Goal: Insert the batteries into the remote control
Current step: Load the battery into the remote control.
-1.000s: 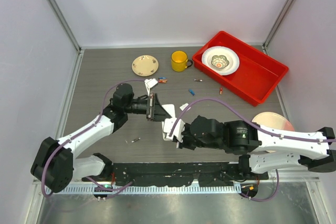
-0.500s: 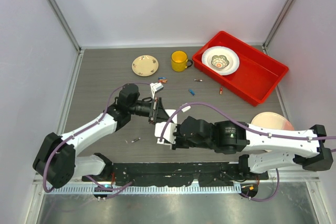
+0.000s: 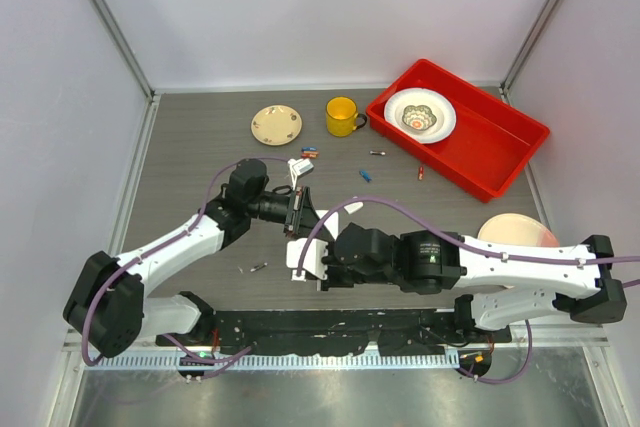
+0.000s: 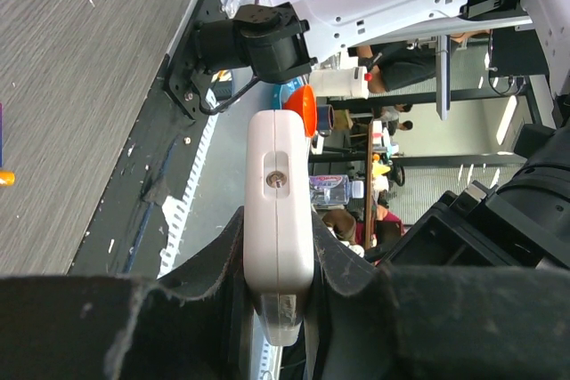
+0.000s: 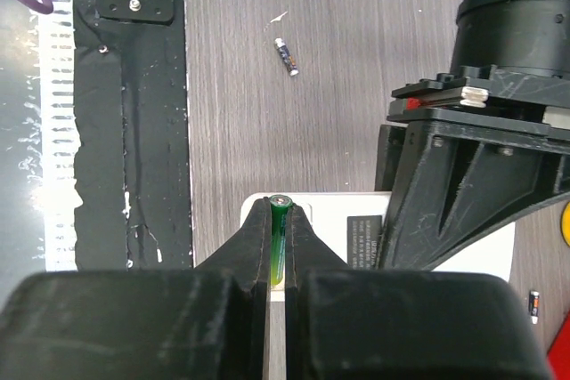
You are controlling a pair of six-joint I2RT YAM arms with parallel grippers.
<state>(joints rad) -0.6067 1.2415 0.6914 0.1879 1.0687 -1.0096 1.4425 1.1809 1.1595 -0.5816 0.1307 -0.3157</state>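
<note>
Just changed: over the last second my right arm has slid left and slightly toward the near edge. My left arm has swung its load a touch to meet it, and the two pincers, already close before, still crowd together mid-table.
Left pincer (image 4: pixel 279 220): clamped on the slim white plastic remote control (image 4: pixel 279 166), gripped on edge with its free end sticking out past my fingers.
Right pincer (image 5: pixel 280 211): closed down on a thin green cylindrical battery (image 5: pixel 279 242) that lies along the slot between the fingers, silver tip forward.
Where the remote is: it looks lifted off the grey wood-grain table (image 3: pixel 190 147), between both arms, with its labelled face toward my right wrist view.
What it means: the battery tip sits right at the remote's end edge. I judge this is the line-up for insertion, with nothing seated yet. I can't make out an open compartment from here.
Edges: the left pincer's black fingers stand just beside my right fingers, so it is tight on that side. The black mounting strip (image 5: pixel 134 131) along the table's near edge is close.
Open room: there is bare table on the side away from the left pincer. One loose dark-and-silver battery (image 5: pixel 286 55) lies well apart, near the strip.
Back of table: the yellow mug (image 3: pixel 341 115), the red plastic tray (image 3: pixel 495 147) and more loose coloured batteries (image 3: pixel 309 153) are well away from this work.
</note>
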